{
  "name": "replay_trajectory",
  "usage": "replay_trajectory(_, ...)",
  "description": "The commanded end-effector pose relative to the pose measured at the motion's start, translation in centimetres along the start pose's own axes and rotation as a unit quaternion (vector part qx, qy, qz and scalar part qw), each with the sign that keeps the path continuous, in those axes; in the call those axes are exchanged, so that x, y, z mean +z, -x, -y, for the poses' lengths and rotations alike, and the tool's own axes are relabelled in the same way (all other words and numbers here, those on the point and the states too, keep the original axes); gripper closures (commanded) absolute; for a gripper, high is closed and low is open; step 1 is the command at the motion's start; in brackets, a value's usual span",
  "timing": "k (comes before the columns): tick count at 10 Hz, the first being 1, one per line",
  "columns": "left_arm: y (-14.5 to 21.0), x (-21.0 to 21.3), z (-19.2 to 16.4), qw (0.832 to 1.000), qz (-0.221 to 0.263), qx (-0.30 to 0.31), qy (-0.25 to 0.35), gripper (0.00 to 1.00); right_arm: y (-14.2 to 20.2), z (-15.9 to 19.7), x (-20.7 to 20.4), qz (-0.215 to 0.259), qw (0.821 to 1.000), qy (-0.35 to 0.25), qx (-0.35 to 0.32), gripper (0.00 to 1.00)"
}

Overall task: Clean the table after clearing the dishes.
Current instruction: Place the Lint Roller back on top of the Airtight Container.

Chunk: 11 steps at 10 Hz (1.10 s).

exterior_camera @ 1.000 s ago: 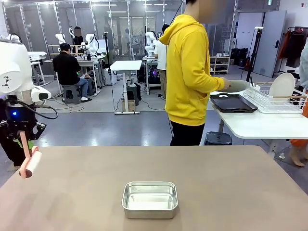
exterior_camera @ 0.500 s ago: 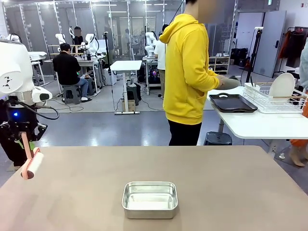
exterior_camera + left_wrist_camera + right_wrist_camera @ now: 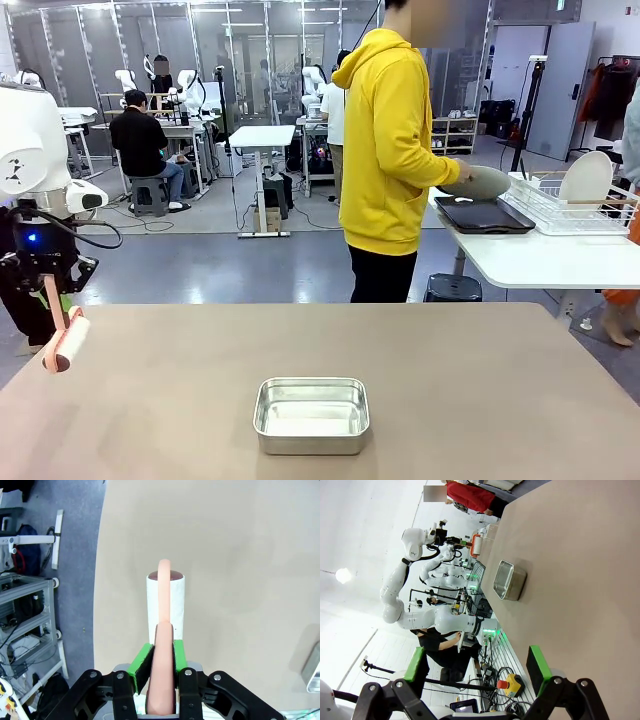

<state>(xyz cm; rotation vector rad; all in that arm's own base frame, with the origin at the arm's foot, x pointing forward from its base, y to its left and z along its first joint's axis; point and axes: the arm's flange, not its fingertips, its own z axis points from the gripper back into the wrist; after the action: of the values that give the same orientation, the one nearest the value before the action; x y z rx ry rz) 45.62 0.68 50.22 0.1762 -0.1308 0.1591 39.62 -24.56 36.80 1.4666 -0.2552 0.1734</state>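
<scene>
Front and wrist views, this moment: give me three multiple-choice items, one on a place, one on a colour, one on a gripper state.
1. Where does the steel pan sit on the table?
A. near the robot's edge, about mid-width
B. at the far right corner
C. on a dark tray

2. What colour is the handle of the lint roller?
A. blue
B. pale pink
C. black

3. How does the left gripper stand?
A. wide open
B. shut on the lint roller
C. shut on the steel pan

Key: 1 A, the front view shows the pan low and central on the tabletop. 2 B, the left wrist view shows a pink handle over the white roll. 3 B, the green pads clamp the handle.
</scene>
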Motion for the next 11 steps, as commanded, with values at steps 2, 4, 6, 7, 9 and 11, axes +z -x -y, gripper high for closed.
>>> replay_trajectory(2,-0.2,0.2,-0.3,1.0,0.003,0.0,-0.005,0.77,0.3,-0.4,-0.2,-0.001,1.0,0.0,0.003,0.0)
replay_trajectory(4,0.3,2.6,1.8,0.992,0.043,-0.116,0.001,0.77,0.3,-0.4,-0.2,-0.001,1.0,0.0,0.003,0.0)
replay_trajectory(6,1.6,5.8,5.3,0.945,0.067,-0.318,-0.043,0.77,0.3,-0.4,-0.2,-0.001,1.0,0.0,0.003,0.0)
replay_trajectory(7,2.7,7.0,6.9,0.911,0.069,-0.405,-0.044,0.77,0.3,-0.4,-0.2,-0.001,1.0,0.0,0.003,0.0)
replay_trajectory(9,6.5,8.8,11.3,0.816,0.079,-0.572,-0.036,0.77,0.3,-0.4,-0.2,-0.001,1.0,0.0,0.003,0.0)
replay_trajectory(11,10.3,10.6,14.9,0.729,0.105,-0.677,0.006,0.77,0.3,-0.4,-0.2,-0.001,1.0,0.0,0.003,0.0)
